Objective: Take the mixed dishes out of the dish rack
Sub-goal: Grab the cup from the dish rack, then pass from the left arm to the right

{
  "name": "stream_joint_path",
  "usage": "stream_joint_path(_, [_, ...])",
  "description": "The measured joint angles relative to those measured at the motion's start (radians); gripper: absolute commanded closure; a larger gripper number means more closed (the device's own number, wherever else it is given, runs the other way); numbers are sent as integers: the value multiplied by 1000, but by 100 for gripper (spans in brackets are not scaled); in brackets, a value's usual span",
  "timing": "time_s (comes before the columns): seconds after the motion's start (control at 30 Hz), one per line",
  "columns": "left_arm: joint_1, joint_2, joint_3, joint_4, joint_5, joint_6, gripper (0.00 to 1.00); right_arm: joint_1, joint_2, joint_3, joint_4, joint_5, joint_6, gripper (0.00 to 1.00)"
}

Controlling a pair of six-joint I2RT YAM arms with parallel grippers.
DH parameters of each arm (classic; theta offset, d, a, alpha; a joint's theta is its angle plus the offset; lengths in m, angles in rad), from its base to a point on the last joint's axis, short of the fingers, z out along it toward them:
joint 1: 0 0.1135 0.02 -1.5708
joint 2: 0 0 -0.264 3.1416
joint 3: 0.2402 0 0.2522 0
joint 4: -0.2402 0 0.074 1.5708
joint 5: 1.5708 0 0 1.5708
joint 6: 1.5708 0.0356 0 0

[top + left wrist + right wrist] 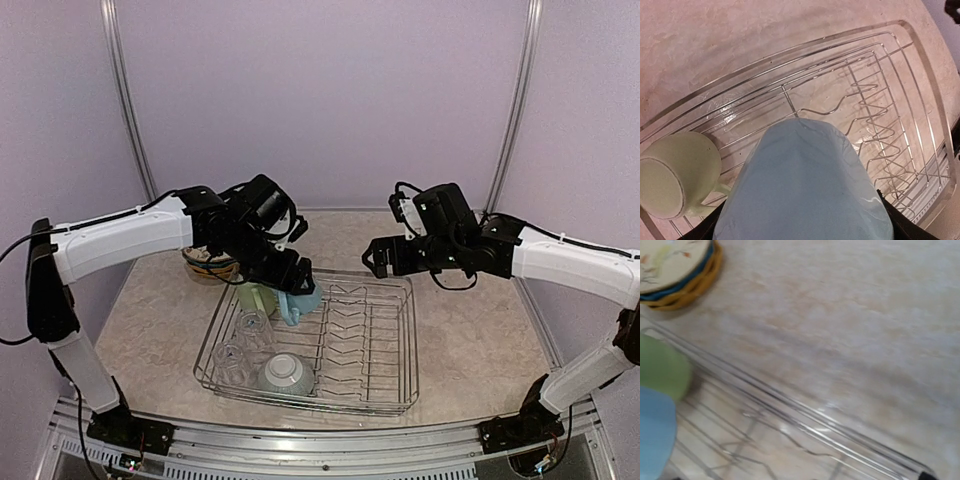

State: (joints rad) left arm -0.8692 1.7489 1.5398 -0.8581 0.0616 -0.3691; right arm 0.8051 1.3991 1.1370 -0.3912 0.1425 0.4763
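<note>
My left gripper [288, 276] is shut on the light blue mug [301, 301] and holds it over the far left part of the dish rack [385, 398]. The mug fills the lower left wrist view [805, 190], hiding most of the jaws. The pale green mug [258, 297] lies beside it in the rack, also in the left wrist view [677, 180]. Two clear glasses [252, 328] and a pale grey-green bowl [287, 375] sit in the rack's near left. My right gripper [378, 258] hovers open and empty over the rack's far right corner.
A stack of plates [210, 266], cream on top with blue and yellow below, stands on the table left of the rack; it also shows in the right wrist view [670, 270]. The rack's right half holds only bare wire prongs [350, 335].
</note>
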Motion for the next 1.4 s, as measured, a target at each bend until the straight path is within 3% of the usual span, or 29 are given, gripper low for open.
stream_joint_path(0.27, [102, -247, -158, 190, 150, 1, 61, 1, 6, -32, 211, -213, 99, 0])
stream_joint_path(0.57, [231, -414, -336, 408, 346, -76, 61, 4, 167, -95, 785, -561, 385, 7])
stream_joint_path(0.8, [274, -435, -375, 545, 478, -139, 62, 13, 321, -81, 1092, -703, 561, 16])
stream_joint_path(1.07, [280, -435, -407, 614, 567, -180, 63, 43, 415, 5, 1360, -781, 721, 54])
stream_joint_path(1.4, [280, -435, -428, 683, 608, -201, 65, 52, 483, 13, 1550, -805, 858, 80])
